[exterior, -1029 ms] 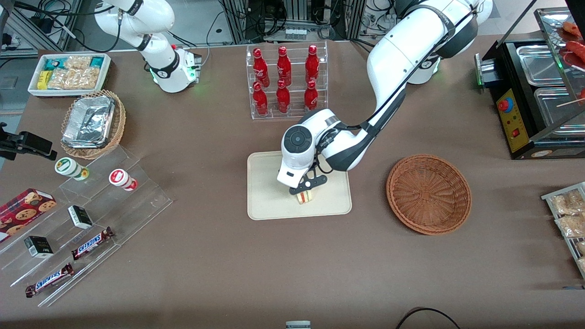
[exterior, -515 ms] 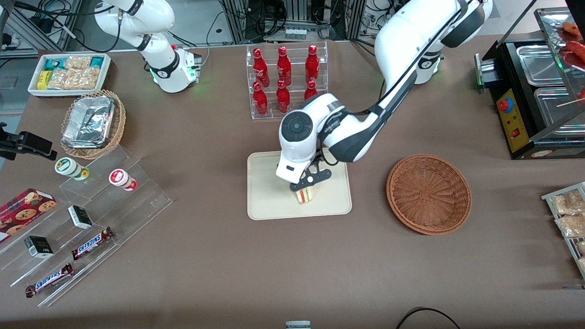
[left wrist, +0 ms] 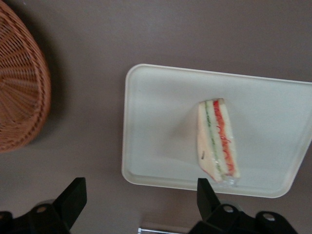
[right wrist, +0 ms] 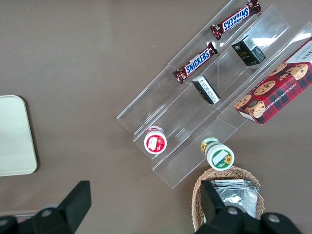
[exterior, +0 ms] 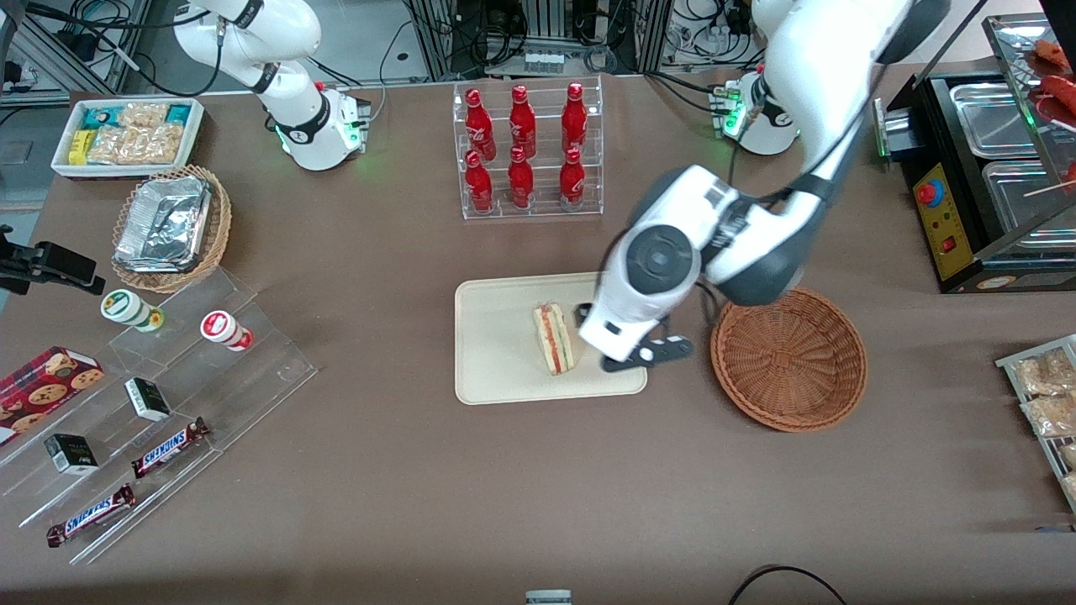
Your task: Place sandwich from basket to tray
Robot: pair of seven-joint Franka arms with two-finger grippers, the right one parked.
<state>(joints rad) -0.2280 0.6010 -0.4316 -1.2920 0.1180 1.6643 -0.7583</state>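
The sandwich (exterior: 553, 339) lies on the cream tray (exterior: 496, 370) in the front view, its red and green filling showing. It also shows in the left wrist view (left wrist: 218, 140), lying on the tray (left wrist: 156, 126). My left gripper (exterior: 647, 355) is open and empty, raised over the tray's edge nearest the reddish-brown basket (exterior: 788, 356). In the left wrist view the gripper (left wrist: 141, 200) has its black fingers (left wrist: 73, 200) wide apart over bare table, clear of the sandwich. The basket (left wrist: 19, 87) is empty.
A clear rack of red bottles (exterior: 525, 151) stands farther from the front camera than the tray. A black food warmer (exterior: 983, 176) stands at the working arm's end. A clear stepped shelf with snacks (exterior: 160, 403) and a tan foil basket (exterior: 172, 227) lie toward the parked arm's end.
My gripper has let go of the sandwich, risen and moved off toward the basket. The sandwich now lies uncovered on the tray.
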